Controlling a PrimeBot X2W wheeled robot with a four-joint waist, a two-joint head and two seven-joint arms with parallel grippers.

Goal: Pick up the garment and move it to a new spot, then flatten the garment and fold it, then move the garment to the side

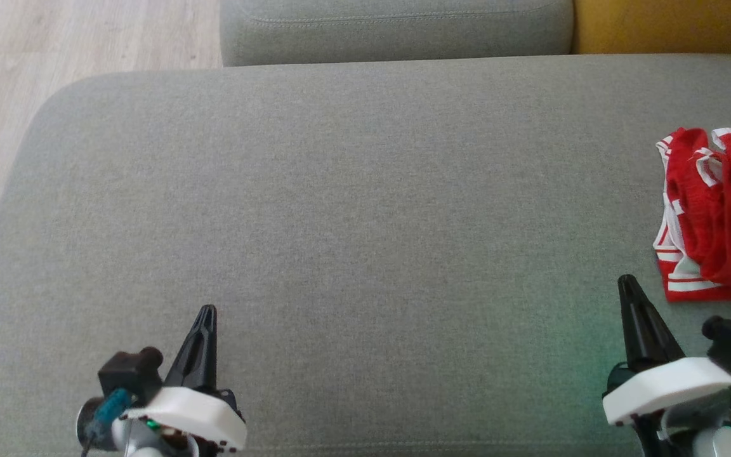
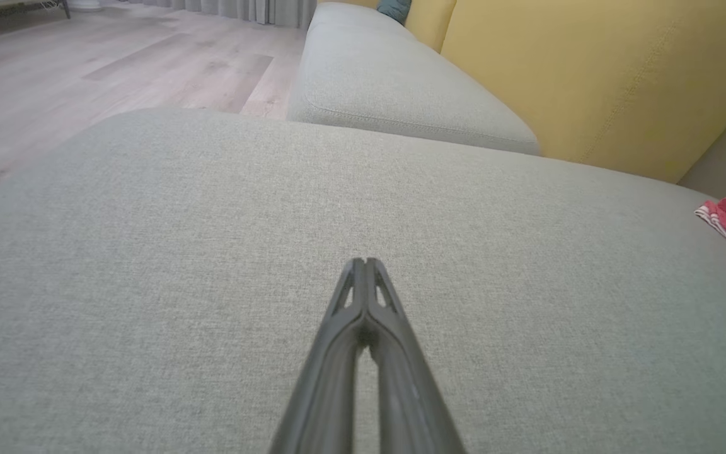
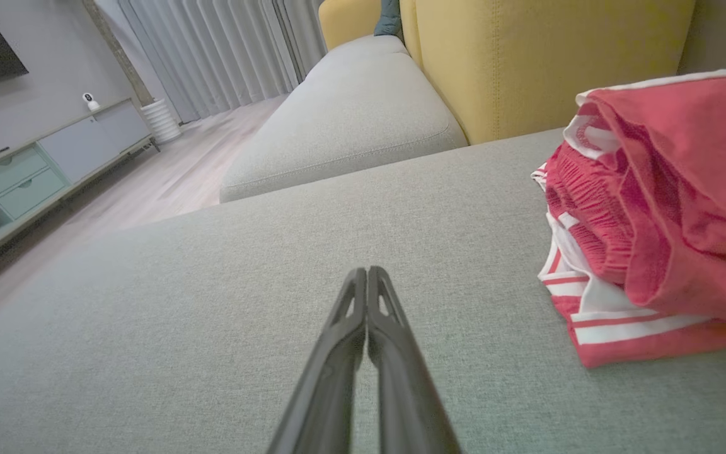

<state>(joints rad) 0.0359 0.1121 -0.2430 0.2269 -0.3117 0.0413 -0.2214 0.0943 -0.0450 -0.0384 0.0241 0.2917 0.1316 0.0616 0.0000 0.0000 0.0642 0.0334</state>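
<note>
Two sets of jaws on my screens, both pressed together w/ nothing btwn them. L jaws: the dark fingers (image 1: 202,346) meet tip to tip over the near edge of the gray seat cushion (image 1: 353,203), toward its near-left corner. L wrist cam shows them closed to a point above bare fabric. R jaws: fingers (image 1: 639,320) likewise closed & empty, over the near edge toward the near-right corner. Whether either tip touches the fabric I can't tell.

Garment (image 1: 724,216) = red cloth w/ white trim & stripes, bunched in a loose heap at the cushion's right edge, partly cut off by the frame on my head cam. It lies just beyond & to the R of the R jaws, near but apart from them, & well apart from the L jaws. On R wrist cam I see it piled in folds, w/ a gathered red band toward the cam & a white-striped hem at the bottom, resting on the cushion.

Beyond the far edge a 2nd gray cushion (image 1: 397,28) butts against the seat, w/ a yellow backrest (image 1: 670,25) beside it at far right. Wood floor (image 1: 54,44) runs past the cushion's left edge & rounded far-left corner. R wrist cam also gives me pale curtains (image 3: 224,57) & a low cabinet (image 3: 41,170) across the room.
</note>
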